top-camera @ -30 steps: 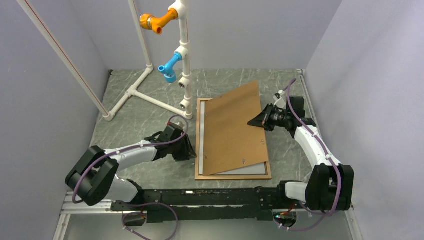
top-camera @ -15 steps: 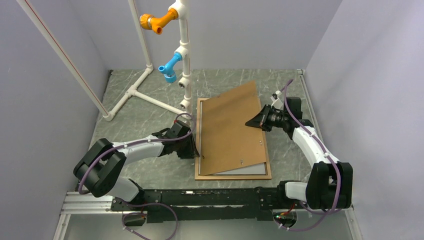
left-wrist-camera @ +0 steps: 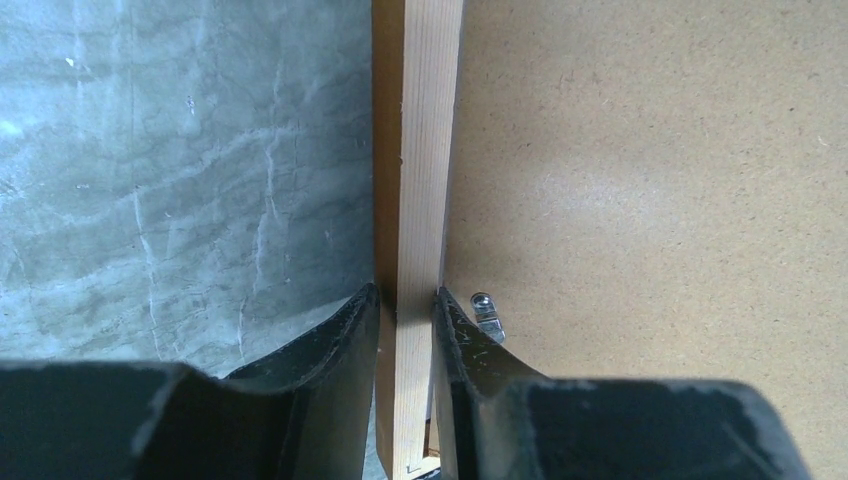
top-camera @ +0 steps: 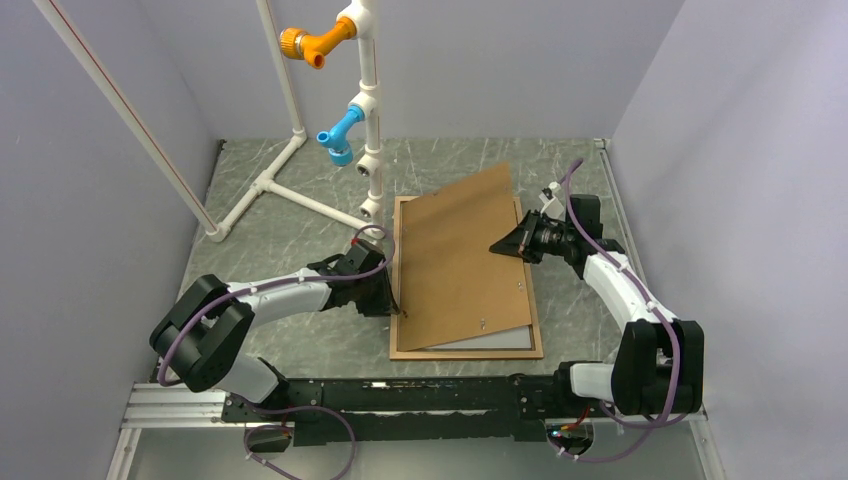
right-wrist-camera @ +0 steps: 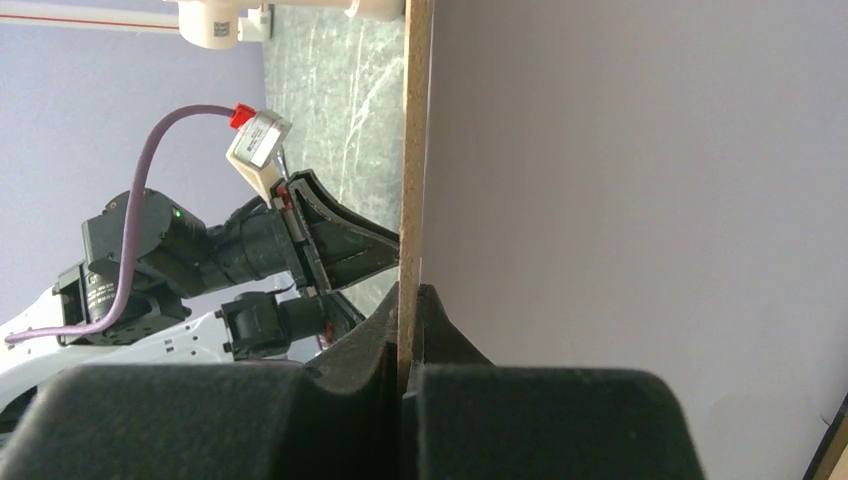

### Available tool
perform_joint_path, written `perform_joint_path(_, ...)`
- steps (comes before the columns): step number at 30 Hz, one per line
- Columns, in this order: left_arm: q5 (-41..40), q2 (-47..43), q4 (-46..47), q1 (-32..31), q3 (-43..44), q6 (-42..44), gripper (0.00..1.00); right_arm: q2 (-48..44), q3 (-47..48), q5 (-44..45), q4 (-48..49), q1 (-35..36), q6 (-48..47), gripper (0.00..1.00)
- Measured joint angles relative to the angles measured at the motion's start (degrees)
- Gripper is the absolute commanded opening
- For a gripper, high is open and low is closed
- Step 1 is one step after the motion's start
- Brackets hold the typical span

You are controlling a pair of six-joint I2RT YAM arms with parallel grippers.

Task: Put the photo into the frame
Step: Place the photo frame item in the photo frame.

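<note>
Even soft overhead light, faint shadows; fingers (left-wrist-camera: 330, 390) blurred nr lens, wrist cams.

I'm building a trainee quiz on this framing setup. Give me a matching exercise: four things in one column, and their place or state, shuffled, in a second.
1. frame
2. backing board
3. left end effector
4. right end effector

A. pinching the board's right edge
B. lying flat on the table
C. closed around the frame's left rail
D. askew over the frame, one edge held up

Pairs: 1-B, 2-D, 3-C, 4-A
</note>
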Motion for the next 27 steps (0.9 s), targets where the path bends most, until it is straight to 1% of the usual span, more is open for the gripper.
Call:
perform_joint_path(8, -0.4, -0.2, -0.1, -0.1, 0.1, 0.6, 0.28, 0.8, 1.4, -0.1, -0.7, 0.3, -1.2, 0.0)
perform_joint_path(17, -1.1, -1.1, -1.0, -0.2, 0.1, 2.1, 0.33, 0.9, 2.8, 0.0, -2.0, 0.4, -2.1, 0.0)
perform_joint_path(27, -1.6, -1.5, -2.5, -0.2, 0.0, 2.6, 0.38, 0.3, -1.6, 0.1, 2.1, 0.1, -0.2, 0.0)
